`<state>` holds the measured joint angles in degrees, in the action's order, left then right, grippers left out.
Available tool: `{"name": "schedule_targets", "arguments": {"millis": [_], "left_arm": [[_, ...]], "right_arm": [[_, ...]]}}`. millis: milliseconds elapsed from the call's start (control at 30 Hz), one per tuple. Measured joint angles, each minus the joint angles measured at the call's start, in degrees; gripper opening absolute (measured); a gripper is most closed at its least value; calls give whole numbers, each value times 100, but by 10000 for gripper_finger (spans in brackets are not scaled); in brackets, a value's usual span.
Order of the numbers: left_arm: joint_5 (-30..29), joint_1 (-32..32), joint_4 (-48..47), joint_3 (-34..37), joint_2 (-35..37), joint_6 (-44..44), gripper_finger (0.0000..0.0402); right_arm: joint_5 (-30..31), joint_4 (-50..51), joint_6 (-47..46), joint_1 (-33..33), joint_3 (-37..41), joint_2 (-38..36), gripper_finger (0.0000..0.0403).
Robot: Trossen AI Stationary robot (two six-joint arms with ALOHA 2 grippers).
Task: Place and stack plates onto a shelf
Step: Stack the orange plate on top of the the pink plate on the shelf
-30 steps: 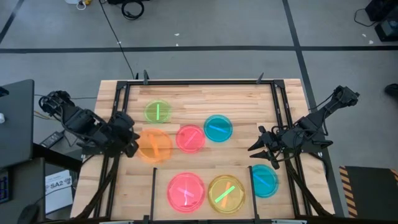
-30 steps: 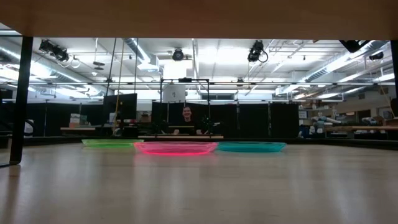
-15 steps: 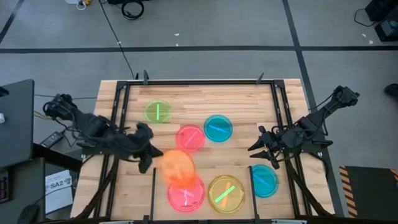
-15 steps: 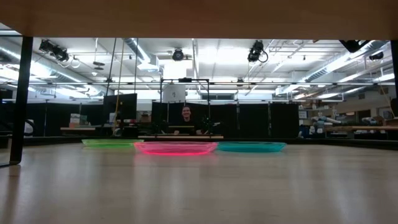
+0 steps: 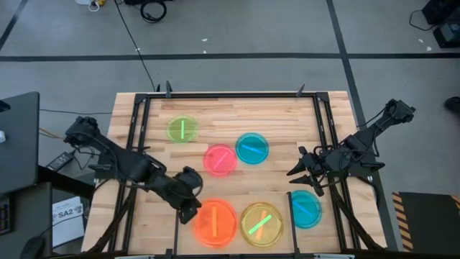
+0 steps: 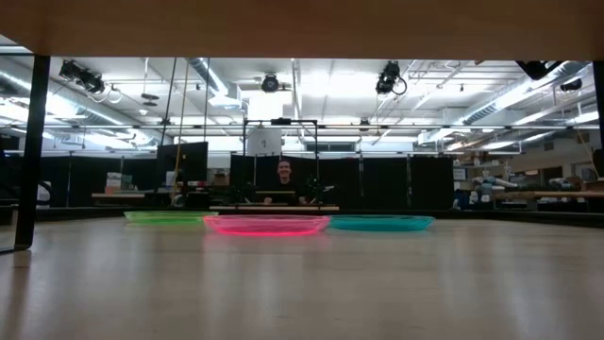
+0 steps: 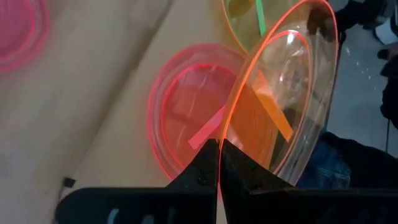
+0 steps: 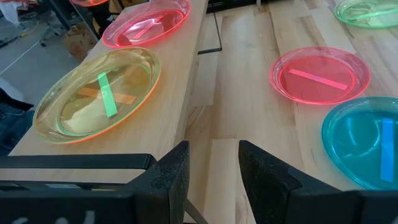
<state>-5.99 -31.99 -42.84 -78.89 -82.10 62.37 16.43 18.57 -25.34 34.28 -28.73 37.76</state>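
At the lower left of the high view, a white label reading "SA2" [image 5: 66,212] is lying beside the table. The left gripper [image 5: 191,208] is pinching the round translucent orange plastic plate [image 5: 215,221] by its rim, holding it over a pink plate [image 7: 180,118] at the bottom centre. At the right, the right gripper [image 5: 298,170] is hovering with fingers parted above the table, near a cyan plate [image 5: 306,208].

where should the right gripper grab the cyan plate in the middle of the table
By the rim. The cyan plate lies flat on the table with a shallow raised edge, so pinch the edge nearest the right gripper, coming in low from that side; the pink plate crowds its opposite side.
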Motion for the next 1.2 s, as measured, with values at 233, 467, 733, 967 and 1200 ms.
{"name": "schedule_targets", "arguments": {"millis": [233,467,733,967,1200], "left_arm": [[176,117,4,0,-203,2,7],[179,140,-36,2,-228,-2,7],[179,140,-31,2,-228,-4,7],[180,140,-34,2,-228,-9,24],[178,140,-43,2,-228,-13,46]], "right_arm": [[0,0,0,-1,0,0,144],[-2,-2,0,-2,0,22,144],[-4,-2,0,0,0,89,144],[-7,1,0,-2,0,192,144],[-11,0,0,0,0,247,144]]}}
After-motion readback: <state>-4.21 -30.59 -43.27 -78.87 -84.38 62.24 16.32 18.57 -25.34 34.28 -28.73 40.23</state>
